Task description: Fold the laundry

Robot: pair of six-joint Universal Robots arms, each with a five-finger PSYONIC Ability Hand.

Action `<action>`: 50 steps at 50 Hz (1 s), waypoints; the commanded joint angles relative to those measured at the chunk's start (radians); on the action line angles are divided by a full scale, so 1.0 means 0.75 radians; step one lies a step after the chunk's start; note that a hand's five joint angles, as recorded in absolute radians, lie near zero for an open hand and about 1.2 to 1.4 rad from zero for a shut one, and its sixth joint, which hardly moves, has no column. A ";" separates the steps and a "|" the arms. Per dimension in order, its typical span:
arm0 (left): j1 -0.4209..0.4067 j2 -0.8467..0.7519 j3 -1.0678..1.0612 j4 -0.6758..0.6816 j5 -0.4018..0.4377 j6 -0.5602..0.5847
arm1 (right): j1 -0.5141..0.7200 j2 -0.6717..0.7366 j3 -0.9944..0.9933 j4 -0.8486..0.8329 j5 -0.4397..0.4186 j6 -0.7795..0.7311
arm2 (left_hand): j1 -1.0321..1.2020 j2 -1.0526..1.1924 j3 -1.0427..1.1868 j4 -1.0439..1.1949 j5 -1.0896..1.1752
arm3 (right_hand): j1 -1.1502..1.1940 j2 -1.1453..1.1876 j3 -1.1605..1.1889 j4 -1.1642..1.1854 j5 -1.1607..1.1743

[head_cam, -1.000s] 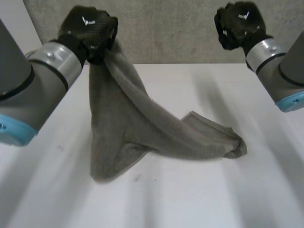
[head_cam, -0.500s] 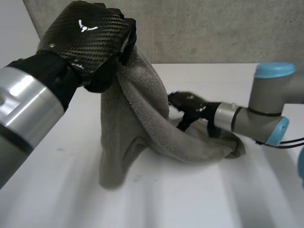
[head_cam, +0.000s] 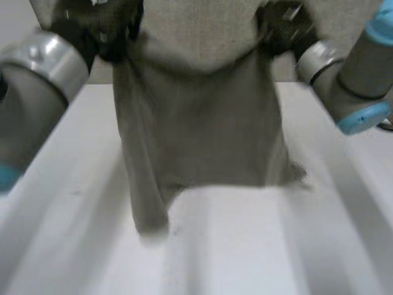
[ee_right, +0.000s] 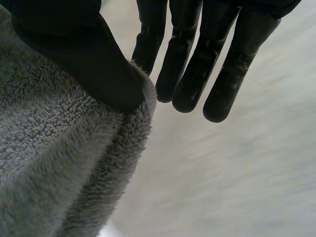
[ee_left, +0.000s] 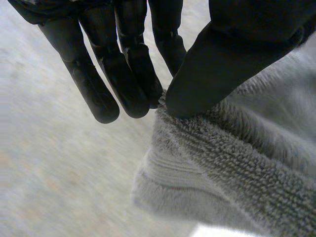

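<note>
Both arms stood high over the far part of the table [head_cam: 245, 246]. The left arm [head_cam: 43, 67] came in from one side and the right arm [head_cam: 344, 80] from the other, and their black hands sat level with each other and well apart. The left hand [head_cam: 101, 27] and the right hand [head_cam: 279, 24] each gripped an upper corner of the grey towel [head_cam: 196, 123], which hung spread between them like a curtain.

The towel's lower part reached the table. Below the left hand a longer drooping corner lay on the surface nearer the camera. Below the right hand the lower corner sat bunched on the tabletop.

In the left wrist view, the thumb pressed the towel's thick hemmed corner against the side of the fingers [ee_left: 128, 74]. These were straight, close together and pointing away from the palm, so the hand was clamped on the cloth in a pinch.

The right wrist view showed the mirror of this. Its thumb bore down on the towel's edge and pinned it against the nearest of the straight, close-set fingers [ee_right: 197, 64], and the cloth fell away beneath the palm.
</note>
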 commanded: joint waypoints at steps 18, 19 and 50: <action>0.021 -0.193 -0.287 0.126 -0.113 -0.007 | -0.049 -0.433 1.056 -0.278 0.038 -0.270 | 0.302 0.240 0.240 0.239 0.261 | 0.563 0.298 0.286 0.279 0.326; 0.021 -0.193 -0.288 0.126 -0.113 -0.007 | -0.049 -0.433 1.057 -0.277 0.038 -0.271 | 0.302 0.240 0.240 0.239 0.261 | 0.563 0.298 0.286 0.279 0.326; -0.018 -0.136 -0.673 0.026 -0.105 0.008 | -0.057 -0.355 1.278 0.115 -0.058 -0.596 | -0.868 -0.930 -0.930 -0.931 -0.909 | 0.563 0.298 0.286 0.279 0.326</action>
